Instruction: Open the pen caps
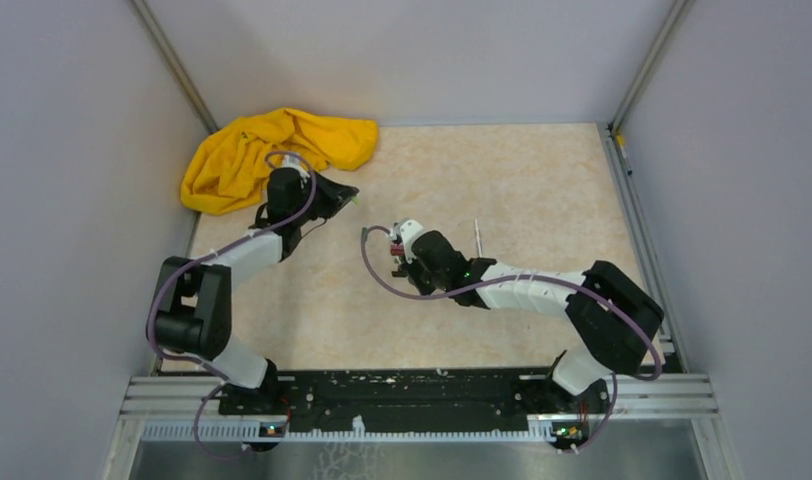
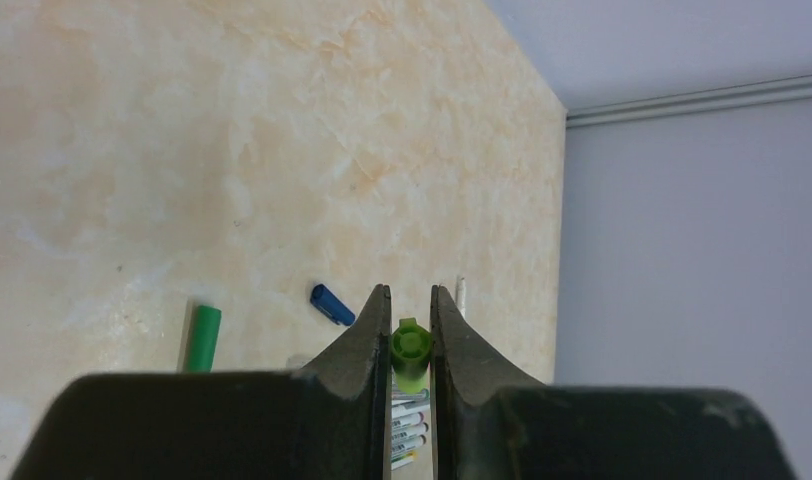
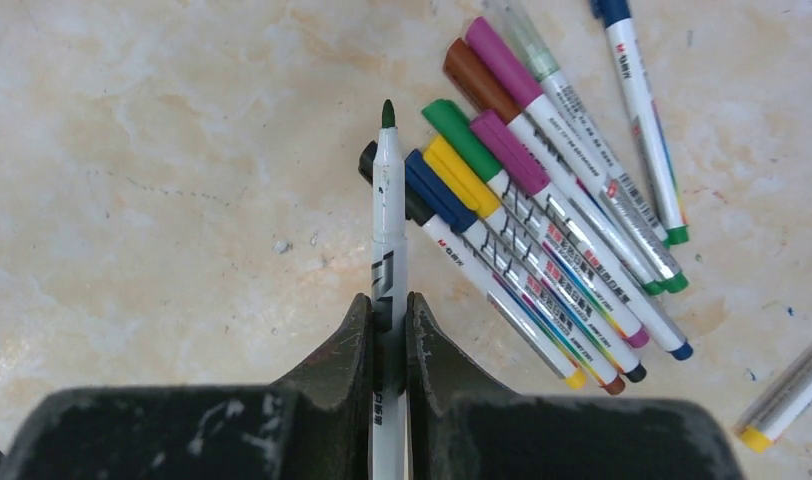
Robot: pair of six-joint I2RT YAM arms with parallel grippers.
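Beige marbled table (image 1: 532,180) spreads out under both my arms, with grey walls around it. A crumpled yellow cloth (image 1: 272,150) lies in the far left corner, just behind my left wrist.

My left gripper (image 2: 410,296) is clamped on a green cap (image 2: 410,348). The cap sits between the two fingers a little back from their tips, its round end facing the wrist camera. Beyond those fingertips and slightly to their left, a blue-capped pen lies on the table. Further left lies a green cylinder (image 2: 203,337); I cannot tell whether it is a cap alone. A thin white pen (image 2: 460,293) shows just past the right-hand fingertip.

My right gripper (image 3: 389,305) is closed around an uncapped pen (image 3: 388,220), pinching its white barrel partway along. The barrel runs straight ahead of the fingertips and ends in a bare green tip (image 3: 388,113). Just to the right of that barrel lies a row of capped pens (image 3: 552,250), side by side on the table and slanting away to the right of my fingers. Their caps are black, blue, yellow, green, purple, brown and magenta, and in this view my held barrel crosses the black one. Well off to the lower right of the fingers lies a yellow-ended pen (image 3: 792,400).
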